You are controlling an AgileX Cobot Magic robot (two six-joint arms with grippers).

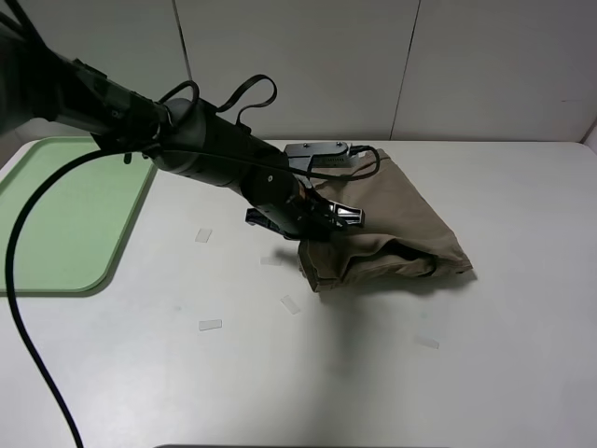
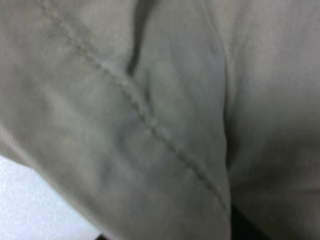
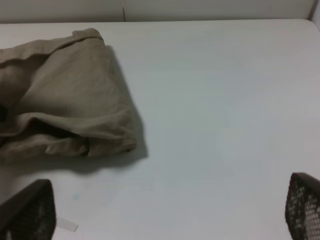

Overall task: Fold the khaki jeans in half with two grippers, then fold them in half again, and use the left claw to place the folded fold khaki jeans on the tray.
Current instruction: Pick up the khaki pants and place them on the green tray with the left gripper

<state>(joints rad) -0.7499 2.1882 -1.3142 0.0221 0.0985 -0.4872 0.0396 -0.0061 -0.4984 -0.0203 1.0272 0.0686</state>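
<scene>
The khaki jeans (image 1: 396, 229) lie folded into a compact bundle right of the table's centre. My left claw (image 1: 325, 222) reaches across from the left and sits at the bundle's left edge, its black fingers closed on the cloth. Khaki fabric (image 2: 150, 115) with a stitched seam fills the left wrist view, blurred and very close. In the right wrist view the jeans (image 3: 65, 110) lie beyond my right gripper (image 3: 167, 210), which stands open over bare table, holding nothing. The mint-green tray (image 1: 65, 215) rests at the far left.
Small scraps of clear tape (image 1: 203, 235) lie scattered on the white table (image 1: 485, 373), one (image 1: 290, 304) near the jeans' front corner. A black cable (image 1: 19, 308) hangs from the left arm over the tray's side.
</scene>
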